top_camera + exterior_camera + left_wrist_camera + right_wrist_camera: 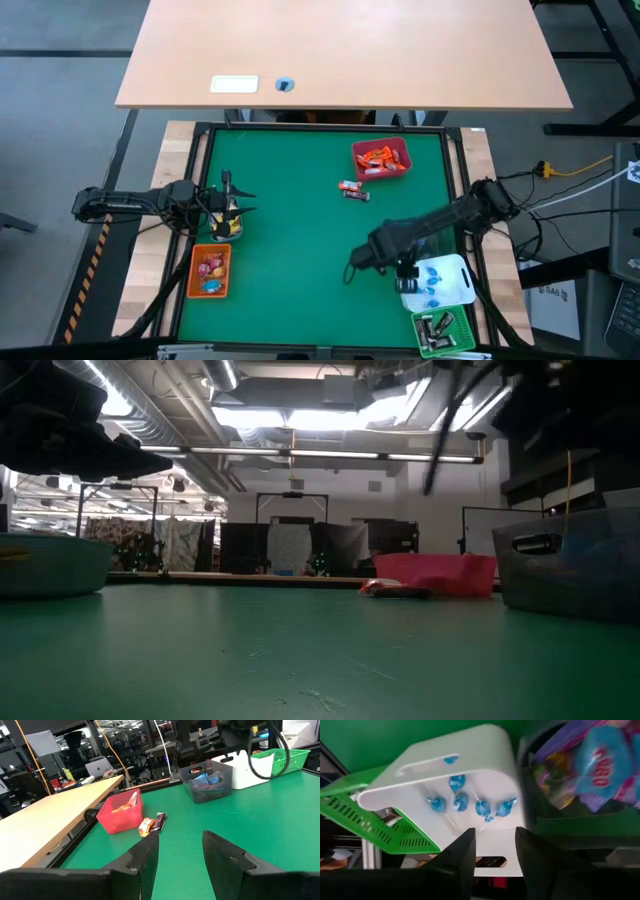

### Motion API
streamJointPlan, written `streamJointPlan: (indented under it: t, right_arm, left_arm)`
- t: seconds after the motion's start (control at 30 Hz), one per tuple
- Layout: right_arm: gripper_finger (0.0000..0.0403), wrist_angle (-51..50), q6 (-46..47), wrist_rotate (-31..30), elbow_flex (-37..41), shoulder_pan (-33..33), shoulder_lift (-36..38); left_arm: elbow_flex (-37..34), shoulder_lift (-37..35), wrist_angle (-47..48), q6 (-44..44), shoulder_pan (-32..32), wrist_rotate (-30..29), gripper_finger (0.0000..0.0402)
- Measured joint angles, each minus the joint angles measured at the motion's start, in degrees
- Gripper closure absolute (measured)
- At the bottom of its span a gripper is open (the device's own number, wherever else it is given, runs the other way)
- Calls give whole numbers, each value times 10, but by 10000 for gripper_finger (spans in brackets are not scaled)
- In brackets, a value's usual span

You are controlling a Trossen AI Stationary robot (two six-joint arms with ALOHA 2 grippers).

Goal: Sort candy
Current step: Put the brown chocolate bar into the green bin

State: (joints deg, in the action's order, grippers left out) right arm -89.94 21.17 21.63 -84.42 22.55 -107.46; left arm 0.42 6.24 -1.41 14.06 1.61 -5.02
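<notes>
In the overhead view, near the bottom edge, the right gripper (408,268) hangs over the white bin (448,290) of blue candy (459,801) at lower right, its fingers parted with nothing between them, beside a green bin (445,333). At lower left sits an orange bin (211,271) of sweets, and just above it the left gripper (237,210) waits, part open and empty. Farther up, two loose candies (352,189) lie on the green mat (300,250) below a red bin (381,158).
</notes>
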Motion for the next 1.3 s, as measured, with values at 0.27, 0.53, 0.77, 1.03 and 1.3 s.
streamJointPlan:
  t: [0.27, 0.53, 0.77, 1.03, 1.3]
  right_arm:
    - [265, 0, -22, -31, 0, -57, 61]
    - [265, 62, -22, -251, 0, -89, 95]
    - [265, 184, -32, -381, 0, -102, 87]
    - [256, 209, -49, -393, 0, -148, 80]
    - [176, 240, -49, -386, 19, -213, 69]
  left_arm:
    - [0, 0, 0, 0, 0, 0, 260]
    - [0, 0, 0, 0, 0, 0, 261]
    - [0, 0, 0, 0, 0, 0, 261]
    - [0, 0, 0, 0, 0, 0, 261]
    - [0, 0, 0, 0, 0, 0, 260]
